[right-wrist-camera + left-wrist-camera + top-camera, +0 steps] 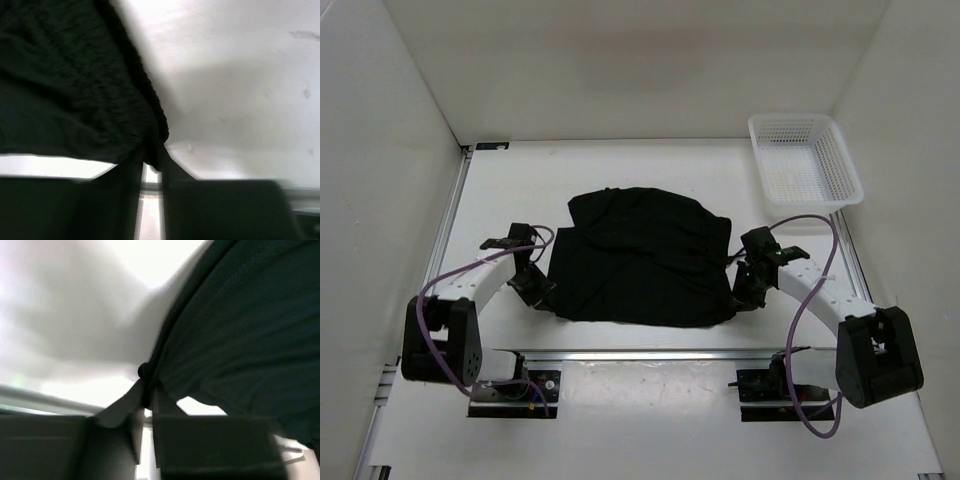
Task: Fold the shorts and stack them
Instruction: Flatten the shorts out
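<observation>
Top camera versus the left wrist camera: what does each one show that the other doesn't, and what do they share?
Only the top view: the whole shorts spread on the table, the right gripper at their right edge, and a white basket in the far right corner. Only the left wrist view: close up, the fingers pinched on the fabric's edge. Both: the black shorts and the left gripper at their left edge.

Flat white matte tabletop (650, 165) fills centre of frame. Plain white panel enclosure: back wall (620, 60) across top, left side wall (370, 180), right side wall (910, 150). White perforated plastic basket (790, 117) upper right. Silver metal rail (650, 353) lower centre. Soft even light, faint shadows.
</observation>
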### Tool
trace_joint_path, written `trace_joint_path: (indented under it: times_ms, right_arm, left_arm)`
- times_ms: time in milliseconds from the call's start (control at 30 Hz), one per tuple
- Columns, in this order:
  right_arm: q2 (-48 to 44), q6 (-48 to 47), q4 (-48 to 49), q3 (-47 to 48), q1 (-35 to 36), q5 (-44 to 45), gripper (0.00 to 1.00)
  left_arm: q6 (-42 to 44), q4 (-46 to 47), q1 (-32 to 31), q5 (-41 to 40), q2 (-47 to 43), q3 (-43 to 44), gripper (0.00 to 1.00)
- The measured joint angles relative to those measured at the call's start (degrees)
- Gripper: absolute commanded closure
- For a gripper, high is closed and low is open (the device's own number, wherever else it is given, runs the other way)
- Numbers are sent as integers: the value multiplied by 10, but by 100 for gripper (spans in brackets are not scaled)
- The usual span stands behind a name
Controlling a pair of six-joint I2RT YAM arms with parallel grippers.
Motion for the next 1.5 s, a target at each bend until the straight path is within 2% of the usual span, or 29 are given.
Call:
trace_joint_path:
  times_ms: [33,67,100,167,233,300,333,367,400,433,500,567,600,667,700,767,900,1000,1133,1233,1267,1300,1333,1367,1400,1500]
  right_arm:
    - [-6,3,-9,0,1,7,55]
    - [-12,5,-19,0,1,12,30]
    - [-17,12,-27,0,1,19,21]
    - [-28,12,-50,11,1,33,16]
    - [-30,7,-68,40,2,51,18]
    - [-18,-1,-81,93,2,70,36]
    - [-6,-9,-82,123,2,80,52]
    - [14,-15,-83,161,2,91,66]
    - [39,-21,-78,201,2,102,92]
    - [65,-31,-72,239,2,113,96]
    - [119,-46,-61,307,3,130,97]
    - [180,-63,-51,372,-1,140,90]
    - [215,-72,-49,405,-4,142,80]
    - [287,-87,-47,472,-9,144,62]
    - [319,-91,-46,499,-12,145,48]
    - [383,-104,-50,553,-16,148,46]
    - [476,-121,-60,621,-20,157,45]
    - [513,-132,-76,647,-21,160,45]
    - [539,-143,-82,657,-21,159,46]
    - [550,-148,-81,657,-23,153,53]
    - [554,-149,-81,657,-23,151,58]
    - [557,-151,-80,657,-23,150,76]
    - [560,-156,-81,657,-24,151,87]
    - [561,-156,-82,657,-24,150,94]
    - [561,-156,-82,657,-26,149,100]
    - [561,-153,-83,658,-27,149,100]
  left_arm:
    - [-5,-9,0,2,-16,-3,58]
    - [-10,-19,0,3,-32,-4,22]
    - [-11,-27,0,5,-44,-3,0]
    - [-18,-58,0,1,-56,18,0]
    - [-14,-85,0,-16,-53,73,0]
    - [-2,-102,0,-35,-34,156,6]
    - [5,-107,0,-45,-16,203,11]
    - [14,-106,-1,-54,8,256,31]
    - [25,-105,-2,-61,37,313,41]
    - [37,-103,-4,-71,72,369,51]
    - [57,-94,-8,-87,143,466,70]
    - [78,-94,-12,-97,221,554,70]
    - [88,-97,-15,-98,254,589,68]
    - [109,-105,-21,-98,333,666,41]
    - [119,-109,-24,-98,368,699,29]
    - [132,-119,-31,-97,432,756,15]
    - [149,-137,-40,-92,536,849,14]
    - [155,-147,-44,-87,596,909,17]
    - [159,-148,-44,-76,655,959,22]
    - [158,-147,-44,-66,679,964,33]
    - [159,-147,-44,-64,687,964,39]
    - [160,-148,-44,-64,692,965,57]
    - [158,-150,-43,-62,692,968,68]
    - [157,-147,-43,-60,692,970,81]
    - [160,-145,-43,-57,692,970,90]
    - [161,-146,-42,-53,692,970,90]
